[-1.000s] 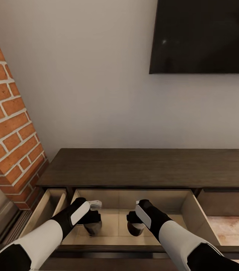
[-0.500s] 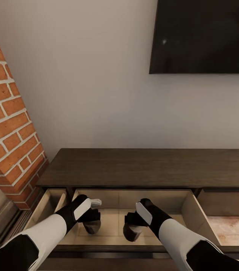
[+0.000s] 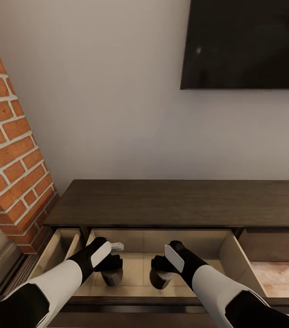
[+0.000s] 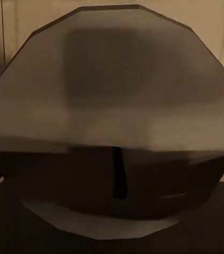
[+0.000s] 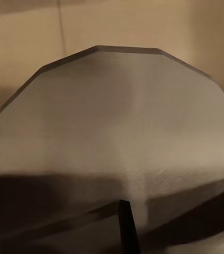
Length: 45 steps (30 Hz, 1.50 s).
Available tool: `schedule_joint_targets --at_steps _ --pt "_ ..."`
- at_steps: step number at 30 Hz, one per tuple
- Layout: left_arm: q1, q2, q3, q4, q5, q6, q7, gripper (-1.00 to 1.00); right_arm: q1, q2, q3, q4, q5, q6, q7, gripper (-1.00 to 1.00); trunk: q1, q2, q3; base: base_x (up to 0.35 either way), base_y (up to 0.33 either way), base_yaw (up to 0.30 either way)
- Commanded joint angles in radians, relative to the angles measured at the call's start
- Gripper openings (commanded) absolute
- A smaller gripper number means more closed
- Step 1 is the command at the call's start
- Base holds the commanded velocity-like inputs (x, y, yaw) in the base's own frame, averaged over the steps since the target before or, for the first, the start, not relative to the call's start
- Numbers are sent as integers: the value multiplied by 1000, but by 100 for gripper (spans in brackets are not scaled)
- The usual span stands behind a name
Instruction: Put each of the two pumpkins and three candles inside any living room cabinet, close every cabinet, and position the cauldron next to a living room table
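Held inside the cabinet [image 3: 176, 202] drawer [image 3: 240, 260]: left gripper [image 3: 111, 274] apparently clamped round the left-hand candle [image 4: 112, 116], right gripper [image 3: 159, 277] round the right-hand candle [image 5: 117, 137]. Placing step, by the look; next needed: release, withdraw, shut drawer.

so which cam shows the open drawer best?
Head view: the open drawer of the cabinet shows with both side walls and pale floor. Both wrist views give just slivers of beige interior behind a round object.

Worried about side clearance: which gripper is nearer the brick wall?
Left. The left gripper is over the open cabinet drawer's left part, toward the brick wall; the right gripper is over the drawer's middle, farther away.
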<state>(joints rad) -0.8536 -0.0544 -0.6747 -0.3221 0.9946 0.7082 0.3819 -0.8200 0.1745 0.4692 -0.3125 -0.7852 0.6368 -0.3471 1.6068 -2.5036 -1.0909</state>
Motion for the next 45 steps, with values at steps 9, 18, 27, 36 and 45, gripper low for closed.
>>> schedule_joint_targets --at_steps 9,18,27,36,45 --pt "-1 -5 1 -5 5 11 0 -100 -17 0 0 -2 -1 -3 0 -100 3 -2 -27 0 0 0" --pt "-2 -3 1 -6 92 14 0 -100 -18 0 0 -3 -3 -2 0 -100 5 -3 -46 0 0 0" --pt "-2 2 1 -29 95 14 0 -100 -18 0 0 -5 -5 -1 0 -100 8 -4 -66 0 0 0" --pt "-1 2 -7 -25 80 5 10 -100 -18 0 0 -2 -4 -4 0 -100 8 -4 -66 0 0 0" --pt "3 -29 -12 -14 76 -13 168 -100 -16 0 39 7 -7 -63 -53 -100 8 -4 -66 0 0 0"
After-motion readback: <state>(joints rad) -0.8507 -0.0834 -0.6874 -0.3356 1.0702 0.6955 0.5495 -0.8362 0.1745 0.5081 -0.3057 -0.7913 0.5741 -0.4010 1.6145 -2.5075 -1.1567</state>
